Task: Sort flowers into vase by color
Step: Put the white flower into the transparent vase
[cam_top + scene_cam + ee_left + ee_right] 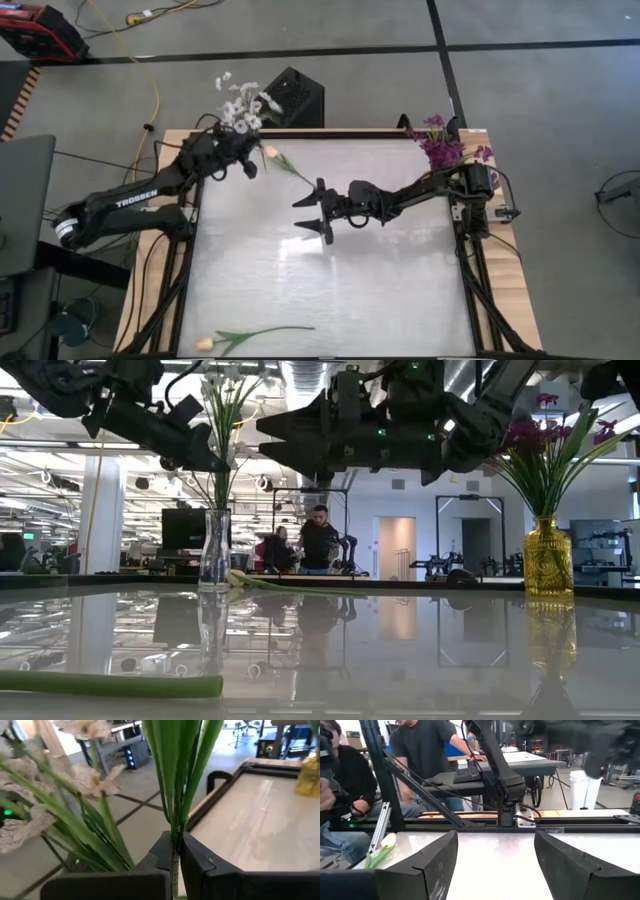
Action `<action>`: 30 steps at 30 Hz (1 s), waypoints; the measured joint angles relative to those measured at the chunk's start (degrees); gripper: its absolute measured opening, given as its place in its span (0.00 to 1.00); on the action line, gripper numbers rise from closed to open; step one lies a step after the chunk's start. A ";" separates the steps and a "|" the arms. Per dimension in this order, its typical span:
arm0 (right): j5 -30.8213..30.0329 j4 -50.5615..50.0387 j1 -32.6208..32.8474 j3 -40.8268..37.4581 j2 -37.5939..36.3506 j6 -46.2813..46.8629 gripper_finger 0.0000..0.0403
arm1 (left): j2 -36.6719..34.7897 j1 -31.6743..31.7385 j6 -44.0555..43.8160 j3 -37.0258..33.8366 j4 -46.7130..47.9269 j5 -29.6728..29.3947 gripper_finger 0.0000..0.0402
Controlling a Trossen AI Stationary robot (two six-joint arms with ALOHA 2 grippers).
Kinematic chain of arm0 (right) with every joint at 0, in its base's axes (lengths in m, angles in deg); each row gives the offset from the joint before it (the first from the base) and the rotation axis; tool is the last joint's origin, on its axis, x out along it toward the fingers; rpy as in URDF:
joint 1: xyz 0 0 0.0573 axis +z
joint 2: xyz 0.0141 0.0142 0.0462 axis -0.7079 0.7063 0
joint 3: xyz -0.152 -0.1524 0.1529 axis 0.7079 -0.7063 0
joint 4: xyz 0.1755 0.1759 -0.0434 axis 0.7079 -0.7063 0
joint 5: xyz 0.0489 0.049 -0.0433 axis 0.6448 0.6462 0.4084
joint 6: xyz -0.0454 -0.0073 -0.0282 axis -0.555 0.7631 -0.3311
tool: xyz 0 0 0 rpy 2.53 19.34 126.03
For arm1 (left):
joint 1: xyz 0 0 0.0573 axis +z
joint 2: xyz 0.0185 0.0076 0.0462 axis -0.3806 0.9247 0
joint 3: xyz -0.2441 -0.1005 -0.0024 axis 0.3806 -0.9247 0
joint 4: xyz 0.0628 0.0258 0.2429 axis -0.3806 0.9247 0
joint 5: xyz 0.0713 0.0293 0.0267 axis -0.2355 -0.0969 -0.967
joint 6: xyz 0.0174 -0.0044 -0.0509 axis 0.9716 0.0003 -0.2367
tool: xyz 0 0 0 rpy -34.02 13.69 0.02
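Note:
My left gripper (248,166) is at the table's far left corner, beside the clear vase (215,550) of white blossom sprays (240,108), and is shut on an upright green leafy stem (175,795). The stem's blossom is out of the left wrist view. A peach tulip (283,163) lies on the table just right of that vase. A second tulip (255,334) lies along the near edge, with its bud toward the left. Purple blossoms (443,148) stand in the yellow vase (548,555) at the far right corner. My right gripper (313,213) hovers open over the middle of the table and holds nothing. My left gripper pinches the green stem (174,851) between its two fingers, below where the long leaves spread. The fingers lie across the stem and come level from the table's left. The stem stands upright, with its leaves rising above the fingers. Where its lower end sits does not show.
A black box (297,95) stands on the floor behind the far edge. People (318,540) are in the room beyond the table, and more show in the right wrist view. The glossy tabletop (330,290) is bare between the right gripper and the near tulip.

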 joint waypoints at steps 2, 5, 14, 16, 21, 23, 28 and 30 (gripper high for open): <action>0.02 -0.15 0.04 0.00 0.00 -0.53 0.72 | 0.73 1.03 0.64 0.00 -0.65 0.10 0.00; 0.00 -0.27 0.00 0.00 -0.01 -0.50 0.72 | 1.14 1.55 1.27 0.00 -0.77 0.18 0.00; -0.09 -2.05 -0.11 0.00 -0.01 -0.50 0.72 | -4.29 0.84 -0.12 0.00 -0.07 3.92 0.00; -0.09 -1.99 -0.24 0.00 -0.01 -0.50 0.72 | -5.53 0.84 1.25 -0.02 1.26 1.06 0.00; -0.17 -1.98 -0.52 0.00 0.00 -0.54 0.72 | -5.88 0.88 2.38 -0.02 3.23 -1.34 0.00; -0.17 -1.97 -0.55 0.00 0.01 -0.54 0.72 | -5.11 0.86 2.53 -0.02 3.44 -1.45 0.00; -0.16 -1.98 -0.55 0.00 0.01 -0.50 0.72 | -2.79 0.86 3.76 -0.04 2.33 -2.63 0.00; -0.16 -2.22 -0.52 0.00 0.01 -0.50 0.72 | -2.47 0.86 4.34 -0.04 1.99 -3.42 0.00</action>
